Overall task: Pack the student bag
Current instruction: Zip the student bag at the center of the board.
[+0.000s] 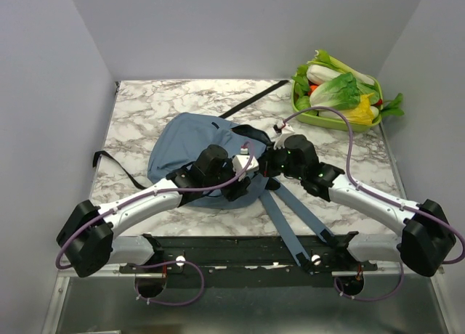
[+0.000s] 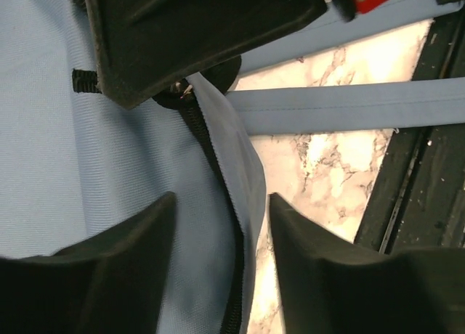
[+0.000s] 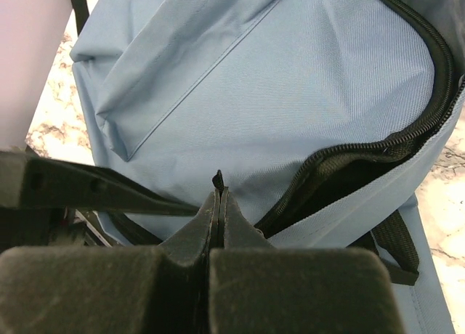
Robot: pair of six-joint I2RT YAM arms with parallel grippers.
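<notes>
While the bag lies on the table with my right pincer pinching a black tab by its zipper and my left pincer spread astride the fabric, a hard tug could slip that tab free.

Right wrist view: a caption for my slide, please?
Right gripper pinches a small black tab by the half-open zipper of the blue backpack.

Setting: a robot test cell in a lab, not a home or classroom. Evidence: plain grey walls box in a marble-patterned desk on three sides. The left arm and right arm are bolted to a black rail at the near edge. Purple cables run loose along them. The props are mismatched: a student bag and a green tray of vegetables.
</notes>
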